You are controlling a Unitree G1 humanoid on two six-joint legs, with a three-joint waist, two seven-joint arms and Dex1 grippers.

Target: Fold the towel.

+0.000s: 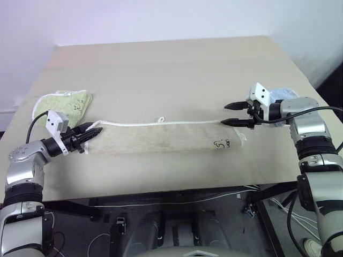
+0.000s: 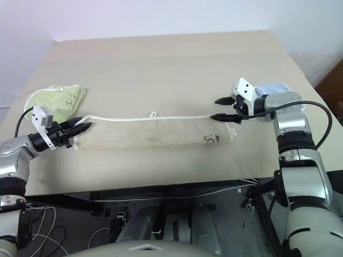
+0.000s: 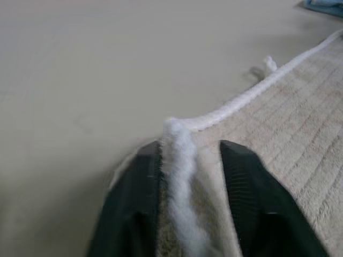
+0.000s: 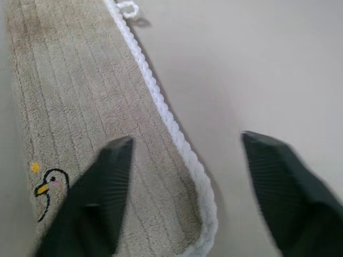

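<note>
Right wrist view showed the right gripper spread wide over the towel; left gripper parted astride its cord. Both should lift clear evenly.

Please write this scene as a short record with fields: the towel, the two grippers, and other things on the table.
towel: beige towel, a long folded strip across the table, white corded edge on the far side
left gripper: at the towel's left end, fingers part open astride the cord
right gripper: open at the towel's right end, holding nothing
other cloths: green towel far left; blue towel behind the right gripper
</note>
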